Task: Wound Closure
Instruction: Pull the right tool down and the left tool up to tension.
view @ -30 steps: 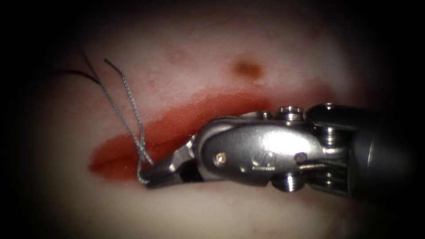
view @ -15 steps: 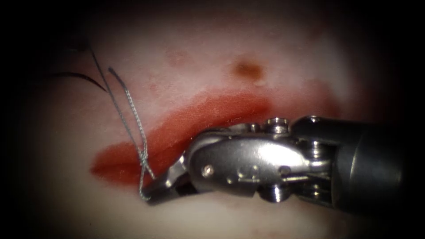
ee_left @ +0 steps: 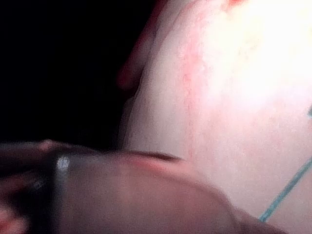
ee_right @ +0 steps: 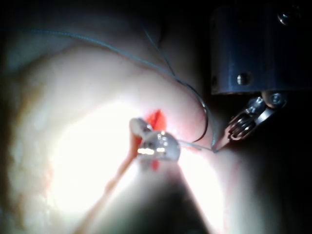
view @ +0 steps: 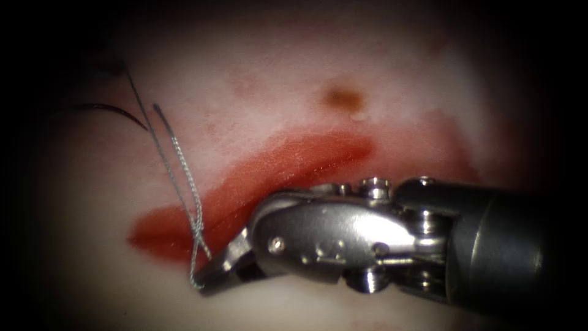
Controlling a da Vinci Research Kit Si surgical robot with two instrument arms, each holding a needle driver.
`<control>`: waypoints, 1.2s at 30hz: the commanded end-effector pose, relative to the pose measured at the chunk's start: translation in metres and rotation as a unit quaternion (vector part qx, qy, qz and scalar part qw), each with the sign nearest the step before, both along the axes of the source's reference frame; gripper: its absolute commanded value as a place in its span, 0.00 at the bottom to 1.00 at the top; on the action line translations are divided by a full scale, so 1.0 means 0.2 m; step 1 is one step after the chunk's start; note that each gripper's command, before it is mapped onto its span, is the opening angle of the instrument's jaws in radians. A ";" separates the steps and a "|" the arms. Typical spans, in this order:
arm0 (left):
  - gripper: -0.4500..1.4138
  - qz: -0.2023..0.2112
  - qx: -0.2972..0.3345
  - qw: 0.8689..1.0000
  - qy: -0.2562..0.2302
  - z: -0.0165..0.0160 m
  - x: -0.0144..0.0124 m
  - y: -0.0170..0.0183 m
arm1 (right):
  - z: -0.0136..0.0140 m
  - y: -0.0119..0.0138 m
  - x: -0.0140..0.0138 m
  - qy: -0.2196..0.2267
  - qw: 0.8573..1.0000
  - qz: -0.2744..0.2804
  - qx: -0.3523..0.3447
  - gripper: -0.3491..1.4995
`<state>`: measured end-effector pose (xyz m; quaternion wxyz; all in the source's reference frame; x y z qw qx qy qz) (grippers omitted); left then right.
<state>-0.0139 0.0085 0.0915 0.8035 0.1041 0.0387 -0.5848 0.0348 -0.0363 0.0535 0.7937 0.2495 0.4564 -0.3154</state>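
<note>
Mostly unclosed: the cut (view: 275, 165) in the tissue (view: 294, 79) lies open as one long red band, with a darker slit line running along it. I see no stitches along its middle or right part.

The only suture work I can see is at the cut's left end. There, two strands of grey thread (view: 184, 178) cross each other over the red band and curl into a small loop just below it. One strand ends in a free tip up on the pale tissue to the left of the cut, and the other runs on up into the dark.

The right tool (view: 211, 279) lies along the lower edge of the cut. Its jaws are pressed together at the tips, pinching the thread at that small loop.

A thin dark curved line (view: 113, 109) sits well left of the cut. It could be the needle or more thread; I cannot tell which, or whether it is in the tissue.

The left tool (ee_right: 222, 141) shows in the right wrist view, with thread meeting its tip. Whether it grips anything I cannot tell.

A brown spot (view: 340, 97) lies on the tissue above the cut.

My judgement is that this is an early stage. At most one stitch or knot is begun at the left end, and nearly the whole length is left to close.
</note>
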 end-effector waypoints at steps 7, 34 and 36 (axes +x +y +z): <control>0.00 0.005 -0.005 1.000 -0.002 -0.002 0.000 0.007 | -0.001 0.000 0.006 0.002 1.000 -0.028 0.011 0.00; 0.00 0.006 -0.002 1.000 -0.001 -0.003 0.001 0.006 | -0.011 0.006 0.005 0.075 0.987 -0.113 -0.084 0.00; 0.00 0.006 -0.002 1.000 -0.001 -0.003 0.001 0.007 | -0.011 0.006 0.005 0.076 0.986 -0.117 -0.093 0.00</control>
